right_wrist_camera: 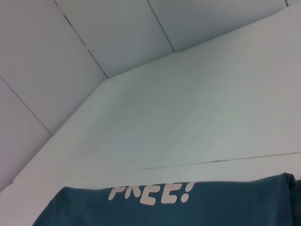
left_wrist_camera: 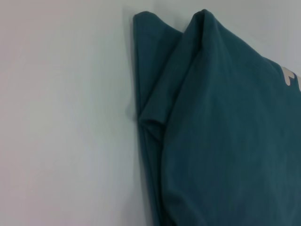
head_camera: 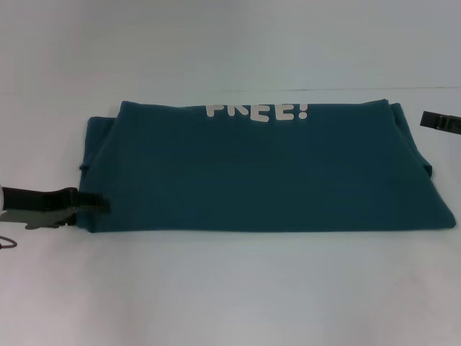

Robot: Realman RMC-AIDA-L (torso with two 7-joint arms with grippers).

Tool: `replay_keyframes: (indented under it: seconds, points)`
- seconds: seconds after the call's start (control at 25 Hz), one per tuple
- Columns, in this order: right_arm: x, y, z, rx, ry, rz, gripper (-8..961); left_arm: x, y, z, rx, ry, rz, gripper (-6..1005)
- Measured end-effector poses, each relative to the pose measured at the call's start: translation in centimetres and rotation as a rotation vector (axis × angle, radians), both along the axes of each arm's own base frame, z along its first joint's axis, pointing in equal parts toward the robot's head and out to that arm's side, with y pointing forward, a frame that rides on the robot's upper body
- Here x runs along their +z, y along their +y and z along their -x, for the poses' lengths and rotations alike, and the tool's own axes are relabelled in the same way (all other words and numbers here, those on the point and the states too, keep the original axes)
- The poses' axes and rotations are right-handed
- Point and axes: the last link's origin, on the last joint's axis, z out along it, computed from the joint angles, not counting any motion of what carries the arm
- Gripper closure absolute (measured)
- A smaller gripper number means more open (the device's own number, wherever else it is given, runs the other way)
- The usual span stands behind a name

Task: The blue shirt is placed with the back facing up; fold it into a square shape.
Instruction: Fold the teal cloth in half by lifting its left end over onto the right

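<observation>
The blue shirt (head_camera: 259, 173) lies on the white table (head_camera: 230, 288), folded into a wide rectangle. White lettering "FREE!" (head_camera: 257, 112) shows along its far edge, partly cut off by the fold. My left gripper (head_camera: 101, 202) reaches in from the left, its tip over the shirt's near left corner. My right gripper (head_camera: 431, 120) sits just off the shirt's far right corner. The left wrist view shows the blue shirt (left_wrist_camera: 225, 132) with stacked layers and a tucked sleeve at its left end. In the right wrist view, the blue shirt (right_wrist_camera: 188, 212) shows its far edge and lettering (right_wrist_camera: 150, 193).
The white table (right_wrist_camera: 197, 122) runs on behind the shirt to a seam and white wall panels (right_wrist_camera: 70, 42). A thin dark cable loop (head_camera: 7, 243) hangs at the left edge below my left arm.
</observation>
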Motion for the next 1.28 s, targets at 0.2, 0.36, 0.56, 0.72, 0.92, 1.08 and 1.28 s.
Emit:
replay_keyframes:
  seconds: [0.2,0.36,0.56,0.72,0.92,1.08,1.28]
  points:
    - [-0.01,-0.06,-0.03,0.000,0.001,0.001,35,-0.01,-0.12,0.16,0.005,0.006,0.004,284]
    - [-0.02,-0.07,-0.03,0.000,0.002,0.002,36,-0.01,-0.11,0.14,0.005,0.006,0.005,287]
    - [-0.03,-0.09,-0.01,0.000,0.003,0.003,37,-0.04,-0.06,0.16,0.003,0.017,0.010,291]
    - [-0.05,-0.11,0.02,0.001,0.005,0.006,37,-0.09,0.05,0.15,-0.005,0.031,0.012,380]
    - [-0.06,-0.12,0.03,0.001,0.006,0.007,38,-0.24,0.20,0.04,-0.007,0.047,0.019,495]
    - [-0.06,-0.13,0.03,0.001,0.006,0.007,39,-0.18,0.24,0.24,0.001,0.063,0.016,588]
    - [-0.04,-0.16,0.00,0.001,0.008,0.005,40,-0.18,0.37,0.33,0.006,0.075,0.009,783]
